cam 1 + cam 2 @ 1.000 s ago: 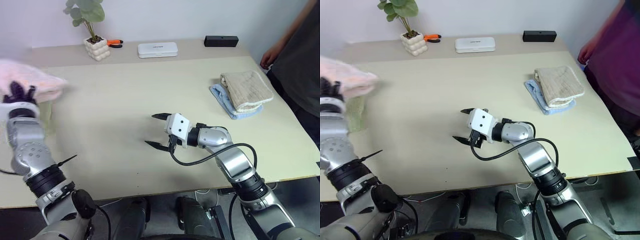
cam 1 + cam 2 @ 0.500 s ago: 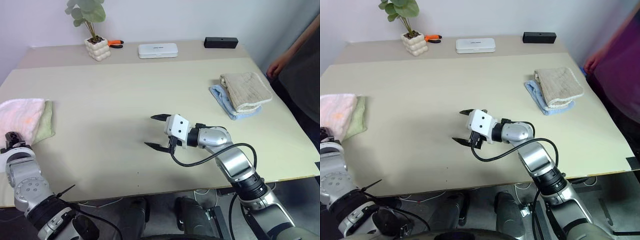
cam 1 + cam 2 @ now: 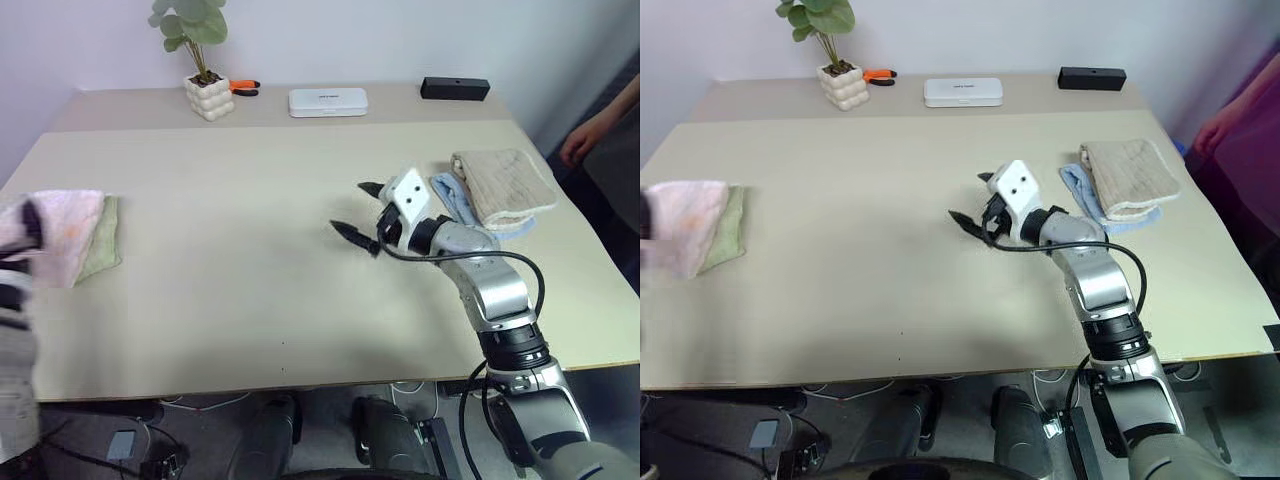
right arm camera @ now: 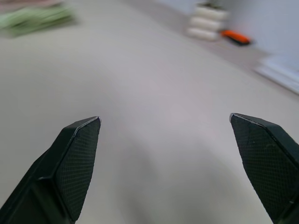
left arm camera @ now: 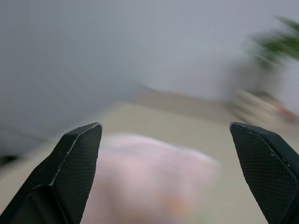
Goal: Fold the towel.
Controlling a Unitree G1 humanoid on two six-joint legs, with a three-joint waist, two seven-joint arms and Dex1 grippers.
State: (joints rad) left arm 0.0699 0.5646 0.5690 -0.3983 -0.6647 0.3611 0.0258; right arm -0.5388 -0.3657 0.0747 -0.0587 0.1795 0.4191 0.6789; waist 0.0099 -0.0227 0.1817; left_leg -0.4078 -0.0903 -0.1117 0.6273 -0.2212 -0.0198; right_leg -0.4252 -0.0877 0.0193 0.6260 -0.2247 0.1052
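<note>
Head cam, left eye: the towel [image 3: 62, 232], pale pink, lies folded at the left edge of the table [image 3: 250, 280], stacked on the light green towel [image 3: 103, 240], whose green edge sticks out on the side toward table centre. Pink bundle's long axis runs roughly near-to-far across the table, slightly slanted; near end hangs toward the front-left edge. A blurred smear at the far left overlaps it, so I can't tell its outline there. Right gripper [image 3: 362, 211] hovers over mid-table, pointing to the robot's left, both black fingers spread wide, nothing between them. Just behind it: beige towel [image 3: 503, 186] on top of a blue towel [image 3: 452, 200]. A person's hand [image 3: 583, 143] at the right edge, off the table.

Right eye: same layout. Back edge of the table has a potted plant [image 3: 837, 55], an orange-handled tool [image 3: 879, 74] right beside the pot, a white flat case [image 3: 962, 91], a black box [image 3: 1091, 77].

Left wrist cam: left gripper [image 5: 166, 154] fingers far apart, empty. The pink cloth sits blurred on the tabletop beyond and between the tips, not touching them. Plant is a green blur further off.

Right wrist cam: fingers spread wide over bare tabletop, holding nothing. Green cloth at the far end of the surface, pot and orange tool opposite.
</note>
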